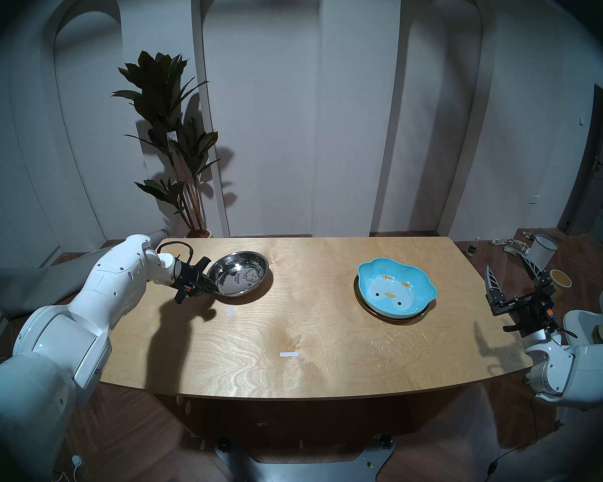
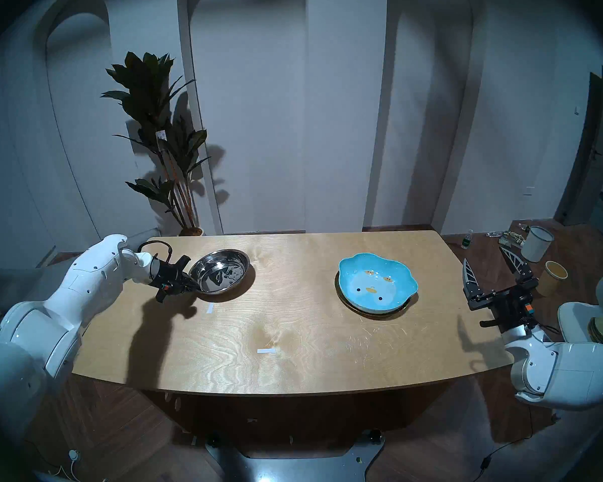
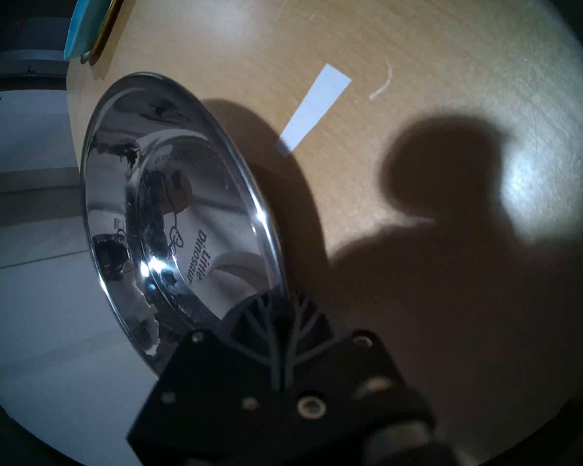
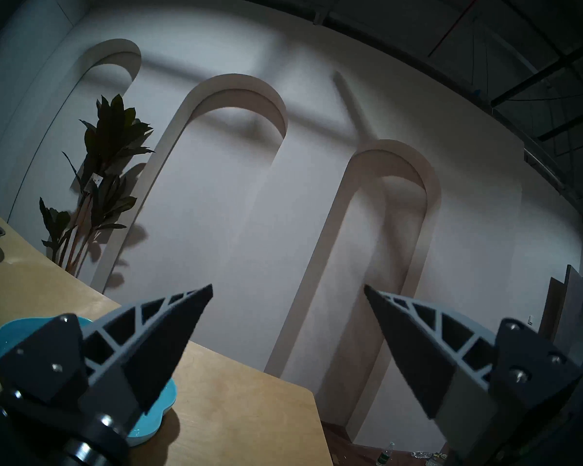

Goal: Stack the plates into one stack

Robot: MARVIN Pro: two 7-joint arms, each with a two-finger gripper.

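The shiny steel deep dish (image 1: 239,274) (image 2: 220,271) with a cartoon print sits tilted at the table's far left. My left gripper (image 1: 209,284) (image 2: 192,286) (image 3: 283,297) is shut on its near-left rim (image 3: 266,240). At the right, the blue lobed chick-face dish (image 1: 395,290) (image 2: 376,283) (image 3: 88,21) rests on the gold plate (image 1: 373,312) (image 2: 354,307) (image 3: 110,21), of which only the rim shows. My right gripper (image 1: 505,262) (image 2: 483,255) (image 4: 288,287) hangs open and empty off the table's right edge, fingers pointing up and away.
Two white tape strips (image 1: 289,354) (image 1: 230,310) lie on the wooden table (image 1: 328,373). A potted plant (image 1: 174,140) stands behind the far-left corner. A white bucket (image 1: 543,253) and a paper cup (image 1: 560,282) stand on the floor at the right.
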